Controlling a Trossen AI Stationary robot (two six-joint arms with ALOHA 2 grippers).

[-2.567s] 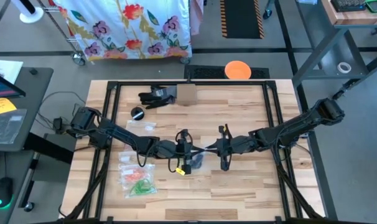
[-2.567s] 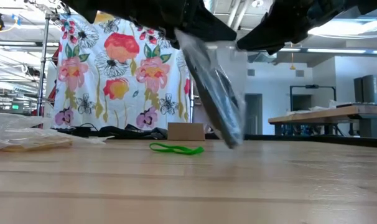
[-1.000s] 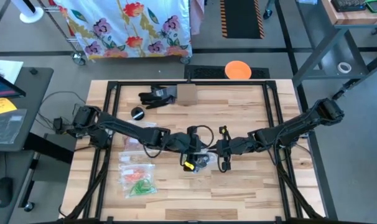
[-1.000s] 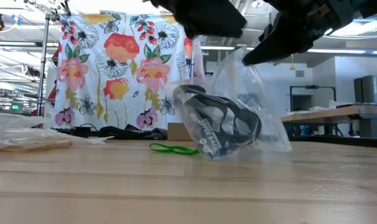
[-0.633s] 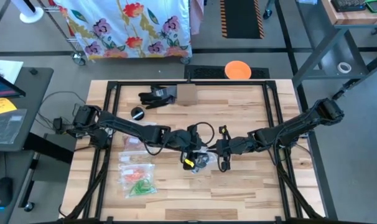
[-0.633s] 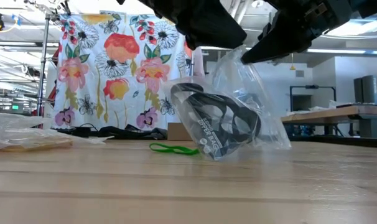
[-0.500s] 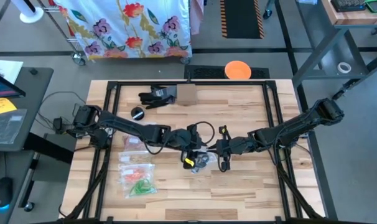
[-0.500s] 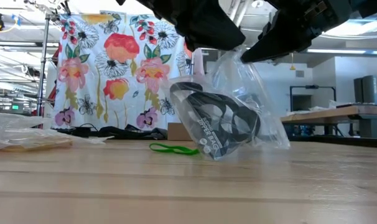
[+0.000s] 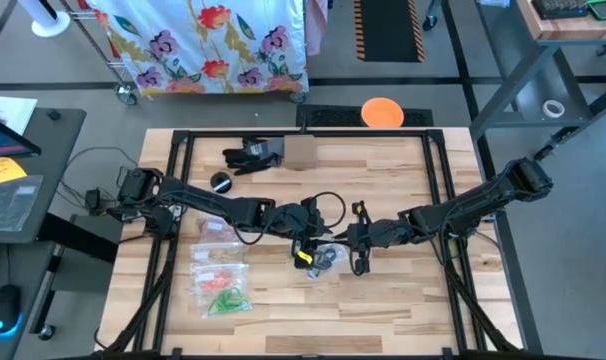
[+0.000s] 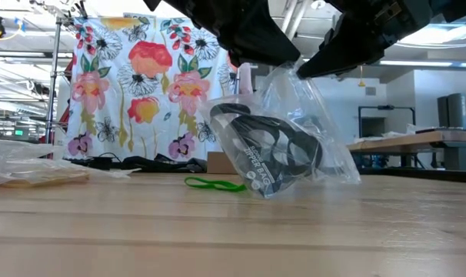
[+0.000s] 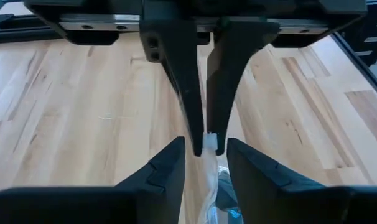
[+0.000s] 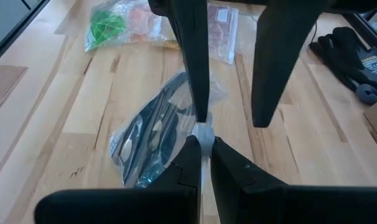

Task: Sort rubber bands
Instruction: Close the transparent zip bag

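A clear zip bag (image 10: 294, 131) with black rubber bands (image 10: 275, 150) inside hangs over the table's middle. My right gripper (image 12: 204, 138) is shut on it. My left gripper (image 12: 232, 121) is open at the same top edge, one finger on each side of it. One green rubber band (image 10: 215, 184) lies flat on the wood behind the bag. In the high view the two grippers, left (image 9: 318, 232) and right (image 9: 345, 243), meet over the bag (image 9: 329, 258). My right gripper pinches the bag's top edge (image 12: 204, 129) between its two fingers, slanting down from the table's right. The bag hangs tilted below them, its lower end (image 10: 264, 192) just above the table. My left gripper: I cannot tell whether a fingertip (image 12: 201, 117) touches that edge.
More clear bags (image 9: 221, 285) holding green and orange bands lie at the near left. A black glove (image 9: 251, 155), a cardboard box (image 9: 299, 152) and a small black round thing (image 9: 221, 181) sit at the far side. Bare wood lies near and right.
My left gripper has come a little down and toward the table's right, up to the bag's top edge. The bag has stayed hanging from my right gripper with its lower end off the table.
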